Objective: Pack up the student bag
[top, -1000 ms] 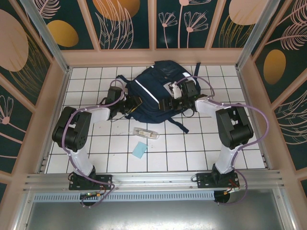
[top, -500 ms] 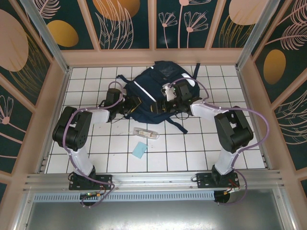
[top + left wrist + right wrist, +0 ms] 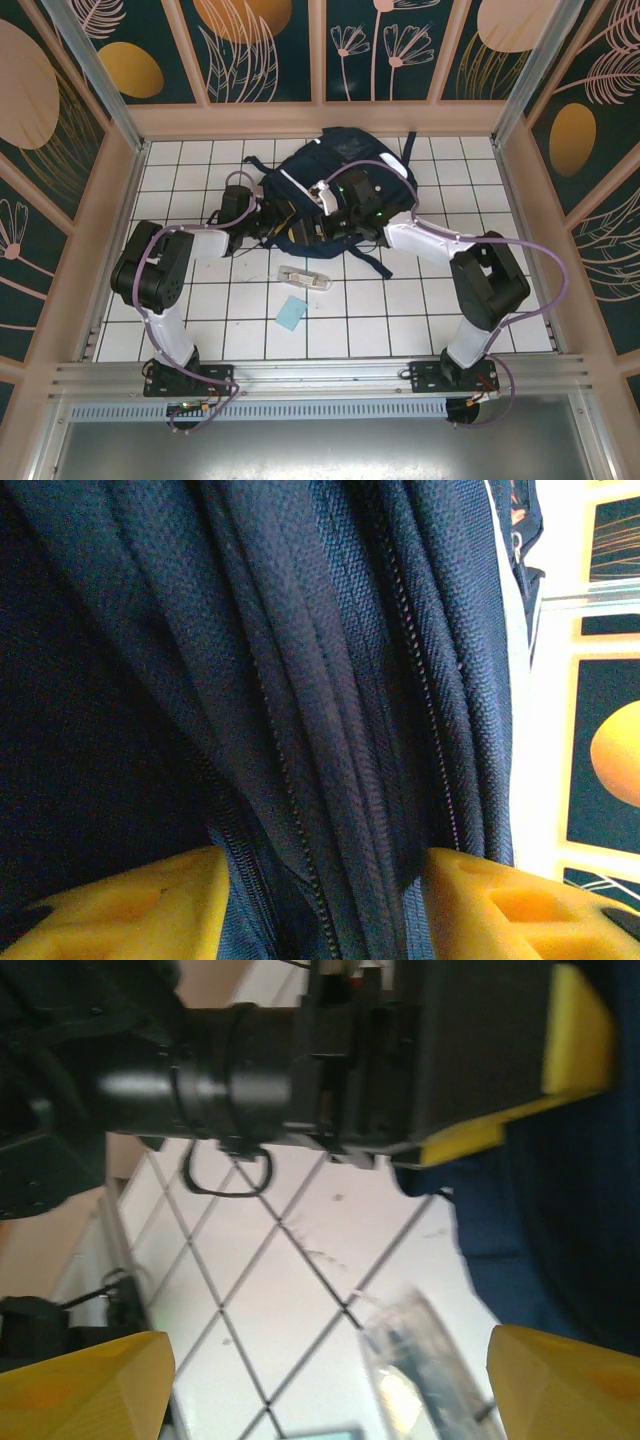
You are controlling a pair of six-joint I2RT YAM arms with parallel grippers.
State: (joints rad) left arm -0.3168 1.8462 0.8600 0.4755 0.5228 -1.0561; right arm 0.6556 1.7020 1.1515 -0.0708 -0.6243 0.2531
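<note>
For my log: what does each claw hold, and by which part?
Left claw pinches the bag by fabric folds beside a zipper; right claw holds nothing.

We are looking down on a white tiled table [image 3: 400,320] with dark grout lines, spreading under and around the left hand [image 3: 278,222] and right hand [image 3: 335,208]. Dark teal wall panels [image 3: 270,50] with orange discs and pale leaf drawings, framed in light wood, are standing beyond and beside the hands. An aluminium rail [image 3: 320,375] is running along the edge behind them.
</note>
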